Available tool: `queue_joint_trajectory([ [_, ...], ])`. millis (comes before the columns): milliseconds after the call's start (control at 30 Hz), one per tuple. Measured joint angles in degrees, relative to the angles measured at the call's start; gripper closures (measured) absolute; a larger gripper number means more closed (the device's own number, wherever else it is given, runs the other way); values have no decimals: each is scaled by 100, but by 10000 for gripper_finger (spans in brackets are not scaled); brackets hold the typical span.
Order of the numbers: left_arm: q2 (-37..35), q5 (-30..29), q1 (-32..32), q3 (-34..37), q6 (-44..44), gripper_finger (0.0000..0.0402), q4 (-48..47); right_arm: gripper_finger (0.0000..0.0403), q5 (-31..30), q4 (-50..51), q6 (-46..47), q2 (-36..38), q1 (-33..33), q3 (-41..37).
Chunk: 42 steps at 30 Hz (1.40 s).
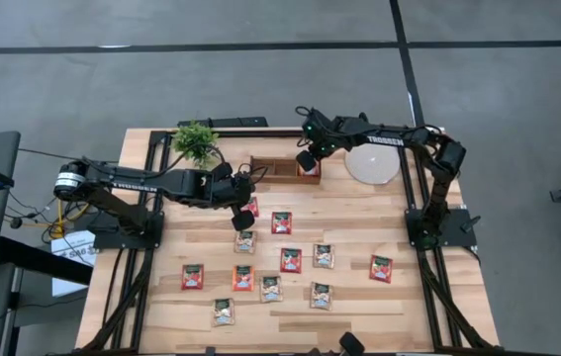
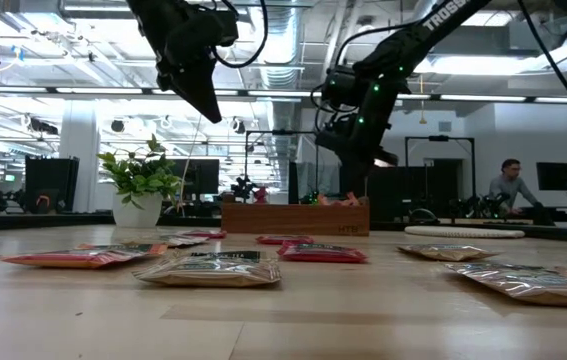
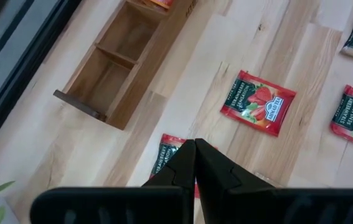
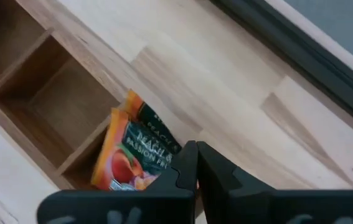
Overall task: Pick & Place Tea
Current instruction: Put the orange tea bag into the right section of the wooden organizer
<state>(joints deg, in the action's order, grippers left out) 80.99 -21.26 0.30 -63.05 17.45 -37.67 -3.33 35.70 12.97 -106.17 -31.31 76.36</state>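
Several red, orange and pale tea sachets [image 1: 281,222] lie flat on the wooden table. Two orange sachets stand tilted in the right-end compartment of the brown tray [image 1: 275,168]. My right gripper [image 4: 195,149] hangs shut above that end of the tray [image 4: 39,106]. In the low view it [image 2: 383,157] is clear of the tray's top. My left gripper [image 3: 195,146] is shut in the air over a red sachet [image 3: 173,155] just in front of the tray, and stands well above the table [image 2: 210,115].
A small potted plant [image 1: 196,141] stands at the far left, beside the tray's left end. A round pale disc [image 1: 374,163] lies at the far right. The tray's other compartments [image 3: 111,74] look bare. People sit in the room behind the table [image 2: 508,180].
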Motion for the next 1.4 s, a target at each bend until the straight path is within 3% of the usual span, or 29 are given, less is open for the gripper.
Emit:
queue_joint_trajectory([
  [1067,0,-2,0,0,-26,401,146,403,45,772,-3,389,112,-7],
  [1400,0,-2,0,0,-26,401,146,403,83,536,-145,385,447,-7],
])
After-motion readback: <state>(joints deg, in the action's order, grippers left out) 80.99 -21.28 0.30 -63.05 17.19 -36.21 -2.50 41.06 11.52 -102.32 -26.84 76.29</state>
